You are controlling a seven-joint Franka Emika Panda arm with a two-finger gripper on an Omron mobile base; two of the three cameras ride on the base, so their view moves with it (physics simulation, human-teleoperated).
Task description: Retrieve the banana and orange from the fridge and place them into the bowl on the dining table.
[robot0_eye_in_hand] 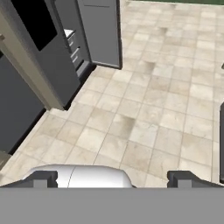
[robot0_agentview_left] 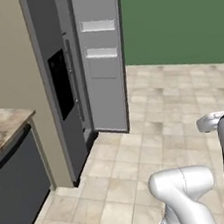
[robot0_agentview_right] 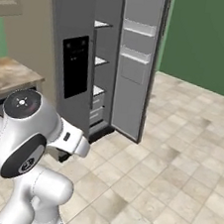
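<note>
The grey fridge [robot0_agentview_left: 60, 85] stands ahead and to the left. Its left door, with the black dispenser panel, is shut. Its right door [robot0_agentview_left: 102, 60] is swung wide open, with white bins on the inner face. White shelves [robot0_agentview_right: 98, 62] show inside the fridge [robot0_agentview_right: 75, 64], and I make out nothing on them from here. In the hand view the fridge [robot0_eye_in_hand: 48, 39] is at the upper left. My gripper [robot0_eye_in_hand: 113, 179] hangs over the tiled floor, well short of the fridge, open, with nothing between its fingertips [robot0_eye_in_hand: 46, 177]. The banana, the orange, the bowl and the dining table are out of view.
A wall counter with a marbled top [robot0_agentview_left: 1, 128] and a dark grey dishwasher [robot0_agentview_left: 19, 191] beneath it stand at the left. Beige tiled floor [robot0_agentview_left: 161, 127] runs from the base to the open fridge door. A green wall [robot0_agentview_left: 172, 21] closes the back.
</note>
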